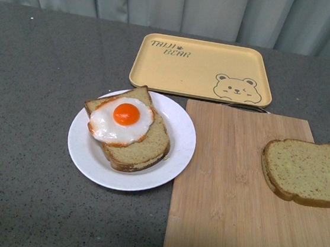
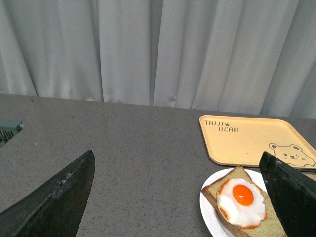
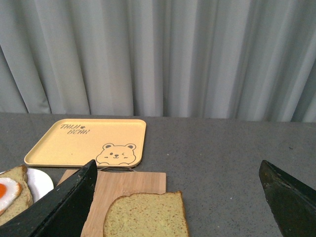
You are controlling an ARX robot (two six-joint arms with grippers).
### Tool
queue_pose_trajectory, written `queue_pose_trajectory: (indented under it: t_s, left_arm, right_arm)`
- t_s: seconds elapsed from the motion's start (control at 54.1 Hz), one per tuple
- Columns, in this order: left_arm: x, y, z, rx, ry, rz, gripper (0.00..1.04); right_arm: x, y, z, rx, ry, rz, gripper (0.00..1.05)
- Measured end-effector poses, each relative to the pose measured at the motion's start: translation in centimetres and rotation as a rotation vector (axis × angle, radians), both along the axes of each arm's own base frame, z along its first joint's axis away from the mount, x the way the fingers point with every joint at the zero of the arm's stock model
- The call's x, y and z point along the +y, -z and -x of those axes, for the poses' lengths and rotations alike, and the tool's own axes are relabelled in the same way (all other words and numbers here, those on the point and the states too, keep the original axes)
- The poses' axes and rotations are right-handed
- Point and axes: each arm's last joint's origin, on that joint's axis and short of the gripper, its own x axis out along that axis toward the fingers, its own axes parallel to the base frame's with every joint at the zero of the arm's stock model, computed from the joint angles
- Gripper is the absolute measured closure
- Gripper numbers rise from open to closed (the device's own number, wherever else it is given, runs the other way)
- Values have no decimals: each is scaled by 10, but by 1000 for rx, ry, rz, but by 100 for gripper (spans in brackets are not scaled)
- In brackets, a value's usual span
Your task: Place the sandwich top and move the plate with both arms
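The sandwich top (image 1: 308, 171), a bare speckled tan bread slice, lies flat at the right end of a wooden cutting board (image 1: 234, 197); it also shows in the right wrist view (image 3: 146, 216). The white plate (image 1: 176, 154) sits left of the board and bears a bread slice with a fried egg (image 1: 123, 120). The plate also shows in the left wrist view (image 2: 210, 207). Neither arm shows in the front view. My left gripper (image 2: 180, 185) is open and empty, high above the table left of the plate. My right gripper (image 3: 177, 190) is open and empty, high above the sandwich top.
A yellow rectangular tray (image 1: 201, 68) with a bear drawing lies behind the plate and board. Grey curtains (image 3: 158, 54) hang along the back of the grey table (image 1: 32, 84). A grey-green object (image 2: 7, 129) sits at the table's far left edge.
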Motion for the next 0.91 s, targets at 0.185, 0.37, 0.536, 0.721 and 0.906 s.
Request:
queue_pose_trajectory:
  t_s: [0.185, 0.37, 0.536, 0.721, 0.906]
  left_arm:
    - [0, 0, 0, 0, 0, 0, 7]
    - [0, 0, 0, 0, 0, 0, 7]
    - [0, 0, 0, 0, 0, 0, 7]
    - [0, 0, 0, 0, 0, 0, 7]
    - [0, 0, 0, 0, 0, 0, 7]
  right_arm:
    - [0, 0, 0, 0, 0, 0, 9]
    - [0, 0, 0, 0, 0, 0, 9]
    - [0, 0, 0, 0, 0, 0, 9]
    - [0, 0, 0, 0, 0, 0, 9]
    - [0, 0, 0, 0, 0, 0, 9]
